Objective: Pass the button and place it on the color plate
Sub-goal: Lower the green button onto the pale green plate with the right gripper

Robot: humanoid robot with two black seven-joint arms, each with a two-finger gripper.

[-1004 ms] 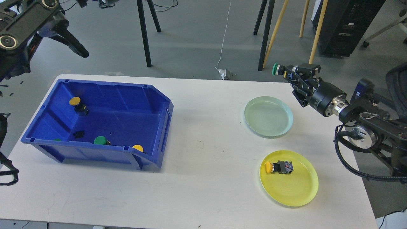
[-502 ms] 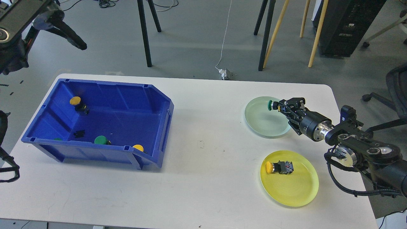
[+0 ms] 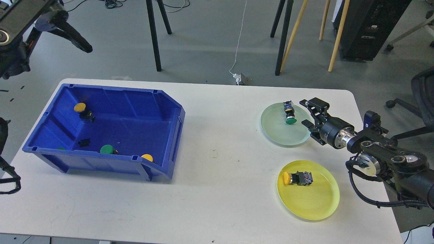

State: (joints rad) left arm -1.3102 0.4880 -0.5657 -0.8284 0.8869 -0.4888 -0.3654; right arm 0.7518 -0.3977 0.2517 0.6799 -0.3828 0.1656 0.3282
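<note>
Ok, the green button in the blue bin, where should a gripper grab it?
Likely from straight above. The green button lies near the blue bin's front wall with its round cap showing; pinch the cap's rim, since the body is mostly hidden behind it.

Green button lying on green plate; right tool open beside it.
</note>
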